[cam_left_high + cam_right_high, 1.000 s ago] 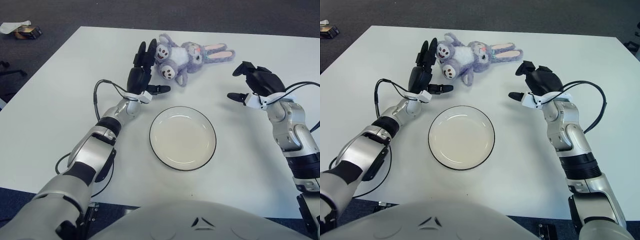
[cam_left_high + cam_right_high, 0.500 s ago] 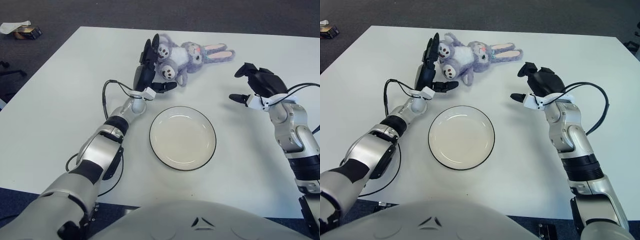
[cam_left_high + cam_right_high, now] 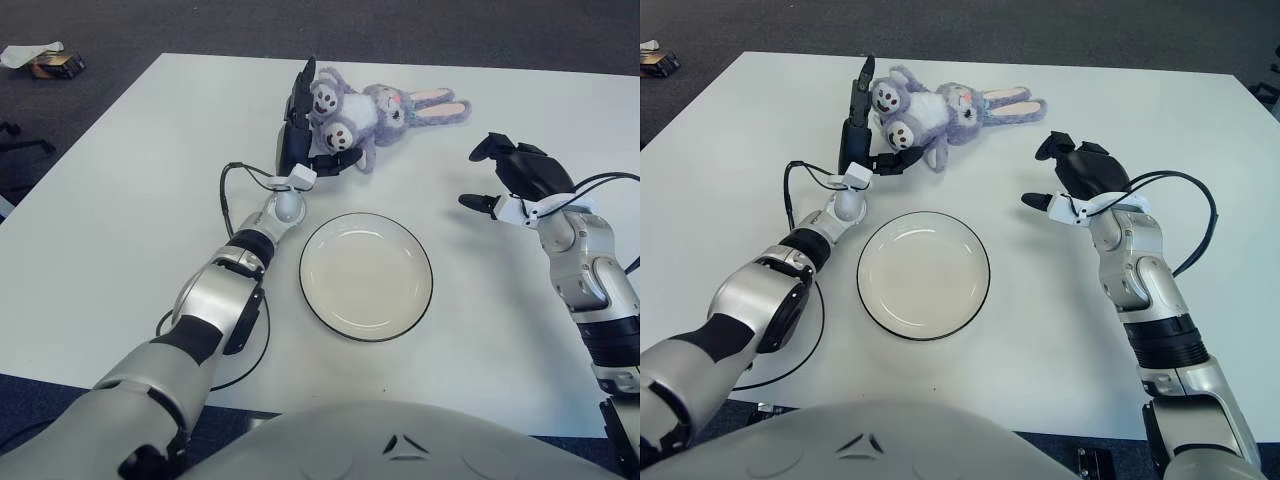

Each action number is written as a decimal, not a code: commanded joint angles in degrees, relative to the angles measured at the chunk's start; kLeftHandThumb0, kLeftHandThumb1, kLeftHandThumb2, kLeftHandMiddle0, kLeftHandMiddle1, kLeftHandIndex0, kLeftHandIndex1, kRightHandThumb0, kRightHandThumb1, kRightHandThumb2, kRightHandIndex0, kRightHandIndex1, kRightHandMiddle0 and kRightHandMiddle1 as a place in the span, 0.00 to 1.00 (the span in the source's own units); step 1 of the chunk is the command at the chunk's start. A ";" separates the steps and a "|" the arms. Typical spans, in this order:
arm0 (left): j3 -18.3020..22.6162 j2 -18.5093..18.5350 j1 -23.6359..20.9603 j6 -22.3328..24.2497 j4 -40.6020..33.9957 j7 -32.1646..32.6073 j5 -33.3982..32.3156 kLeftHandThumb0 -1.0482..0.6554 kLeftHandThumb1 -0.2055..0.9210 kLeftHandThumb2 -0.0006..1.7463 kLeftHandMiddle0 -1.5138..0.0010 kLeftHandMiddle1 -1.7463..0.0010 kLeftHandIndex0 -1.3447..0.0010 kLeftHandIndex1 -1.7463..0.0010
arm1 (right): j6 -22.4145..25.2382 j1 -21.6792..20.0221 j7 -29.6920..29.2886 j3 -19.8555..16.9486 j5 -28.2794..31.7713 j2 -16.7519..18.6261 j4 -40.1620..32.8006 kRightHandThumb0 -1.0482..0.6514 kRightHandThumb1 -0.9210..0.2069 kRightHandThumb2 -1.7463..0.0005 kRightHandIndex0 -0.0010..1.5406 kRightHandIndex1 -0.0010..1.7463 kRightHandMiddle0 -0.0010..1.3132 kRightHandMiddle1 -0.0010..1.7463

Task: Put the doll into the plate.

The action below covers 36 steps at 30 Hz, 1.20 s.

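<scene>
Left eye view
Doll: a purple plush rabbit [image 3: 375, 110] lies on its back near the far edge of the white table [image 3: 120, 230], ears pointing to the robot's right, feet toward the left hand.
Left hand: the left hand [image 3: 305, 135] stands upright against the doll's feet, fingers spread along the left side of the feet and the thumb reaching under the lower foot; it touches the plush, but a closed grasp is not shown.
Plate: the white plate [image 3: 366, 276] with a dark rim sits nearer the robot than the doll, apart from it, with nothing in it.
Right hand: the right hand [image 3: 520, 175] shows to the right of the plate and the doll, well apart from both, fingers loosely curved and holding nothing.

Right eye view
Doll: the feet meet the left hand's palm; the body lies beyond the plate's far rim.
Cable: a thin black cable [image 3: 800, 175] loops beside the left wrist.
Floor: dark carpet [image 3: 1040, 30] lies behind the table.
</scene>
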 commanded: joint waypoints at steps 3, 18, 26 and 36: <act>2.54 -1.85 -1.41 -0.62 0.87 -1.11 -2.77 0.10 0.51 0.39 1.00 0.65 1.00 0.57 | -0.94 1.06 -0.34 -0.84 0.55 -0.65 -0.41 0.24 0.10 0.62 0.11 0.61 0.00 0.67; 4.26 -3.66 -1.63 0.53 0.88 0.19 -2.62 0.12 0.50 0.41 1.00 0.54 1.00 0.45 | -2.18 2.16 -0.42 -1.51 1.13 -0.45 -0.15 0.23 0.09 0.63 0.10 0.65 0.00 0.68; 2.62 -3.59 -2.36 3.32 0.92 4.73 0.79 0.18 0.46 0.44 1.00 0.52 1.00 0.46 | -2.47 2.76 0.03 -1.87 2.07 -0.43 -0.68 0.23 0.08 0.63 0.09 0.64 0.00 0.69; -2.14 -2.35 -3.75 4.94 1.02 15.81 8.55 0.34 0.37 0.56 1.00 0.28 1.00 0.22 | -2.87 3.45 1.28 -2.08 3.13 -0.91 -2.17 0.22 0.07 0.65 0.10 0.62 0.00 0.67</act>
